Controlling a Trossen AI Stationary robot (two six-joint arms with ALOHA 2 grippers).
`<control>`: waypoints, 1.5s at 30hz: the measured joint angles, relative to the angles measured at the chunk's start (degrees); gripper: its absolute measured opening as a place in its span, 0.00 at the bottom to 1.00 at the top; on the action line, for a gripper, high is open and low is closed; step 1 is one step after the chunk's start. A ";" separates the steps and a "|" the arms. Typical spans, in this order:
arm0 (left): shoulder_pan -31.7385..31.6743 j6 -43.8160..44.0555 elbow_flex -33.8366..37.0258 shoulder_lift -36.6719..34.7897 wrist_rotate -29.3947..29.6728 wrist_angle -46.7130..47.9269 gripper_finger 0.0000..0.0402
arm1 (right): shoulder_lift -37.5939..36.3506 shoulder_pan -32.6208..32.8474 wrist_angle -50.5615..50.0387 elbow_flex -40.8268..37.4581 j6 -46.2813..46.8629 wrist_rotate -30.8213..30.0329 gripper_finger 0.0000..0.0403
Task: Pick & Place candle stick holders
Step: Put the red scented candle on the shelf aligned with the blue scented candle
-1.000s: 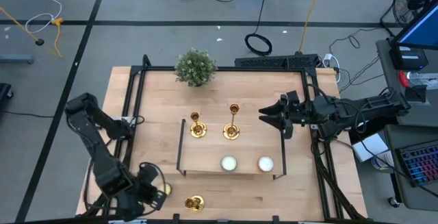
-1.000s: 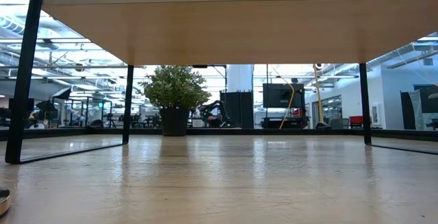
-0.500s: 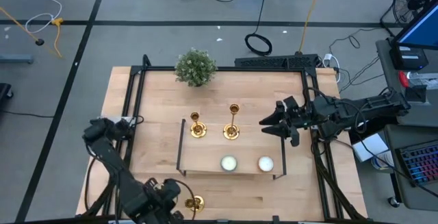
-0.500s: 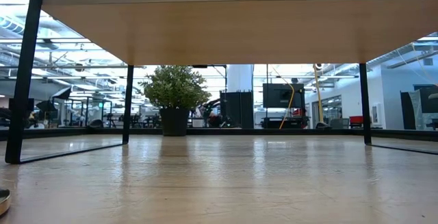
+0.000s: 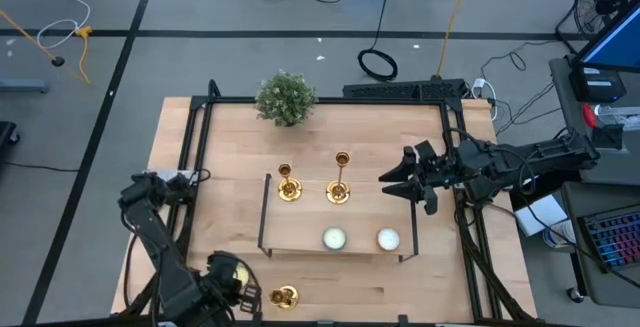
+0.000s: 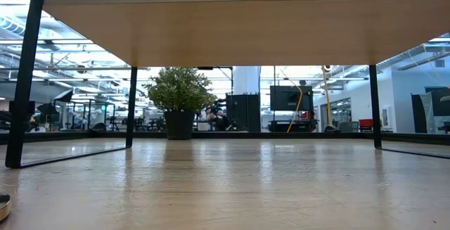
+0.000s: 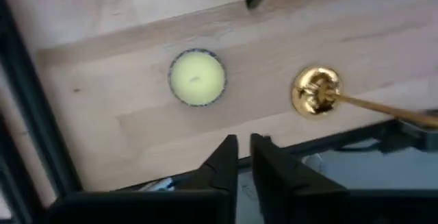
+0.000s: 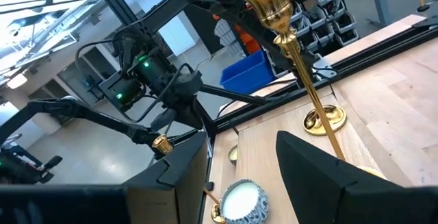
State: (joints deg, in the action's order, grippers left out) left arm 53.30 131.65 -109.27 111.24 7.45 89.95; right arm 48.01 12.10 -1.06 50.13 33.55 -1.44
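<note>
Two gold candle stick holders (image 5: 288, 185) (image 5: 340, 182) stand on their bases on a low wooden shelf (image 5: 300, 229). A third (image 5: 284, 295) (image 7: 316, 90) stands on its base on the table by the near edge. My left gripper (image 5: 226, 281) (image 7: 241, 145) points down, left of that third holder and over the near edge. Its fingers are shut with nothing between them. My right gripper (image 5: 392, 178) (image 8: 239, 159) is level and open, just right of the taller holder (image 8: 291, 53) on the shelf and clear of it.
A pale yellow candle (image 7: 197, 78) sits on the table beside the third holder. Two white candles (image 5: 333, 238) (image 5: 387, 238) stand at the shelf's near side. A bushy green plant (image 5: 286, 97) is at the far edge. Black frame rails (image 5: 196, 167) run along the table's sides.
My left arm has drawn its elbow in toward the table's near edge. Its gripper has tipped to point straight down, staying just left of the holder at the near edge. My right gripper has turned a little at the wrist and shifted slightly toward the table's near edge.
</note>
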 joint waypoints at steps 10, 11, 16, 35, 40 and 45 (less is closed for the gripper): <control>-3.28 2.35 1.83 -0.29 -6.27 0.00 0.47 | 0.00 0.00 1.24 0.00 0.09 -0.21 0.42; -3.30 2.70 2.50 -0.29 -6.59 -0.03 0.51 | 0.02 0.00 1.49 0.00 0.20 -0.21 0.42; -3.29 3.62 4.97 -0.29 -7.38 -2.30 0.65 | 0.00 0.00 3.06 0.00 0.25 -0.21 0.42; -3.50 4.09 14.12 -2.56 -8.05 -10.57 0.67 | 0.46 0.00 3.02 0.00 0.27 -0.37 0.42; -3.70 4.11 19.88 -7.90 -8.04 -13.32 0.70 | 0.46 0.00 3.02 0.00 0.27 -0.41 0.42; -3.45 3.85 23.27 -11.56 -6.41 -16.07 0.67 | 0.46 0.00 3.02 0.00 0.29 -0.39 0.42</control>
State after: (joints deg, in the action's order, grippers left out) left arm 49.85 135.50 -86.01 99.68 1.04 73.88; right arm 48.47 12.10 1.96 50.13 33.85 -1.83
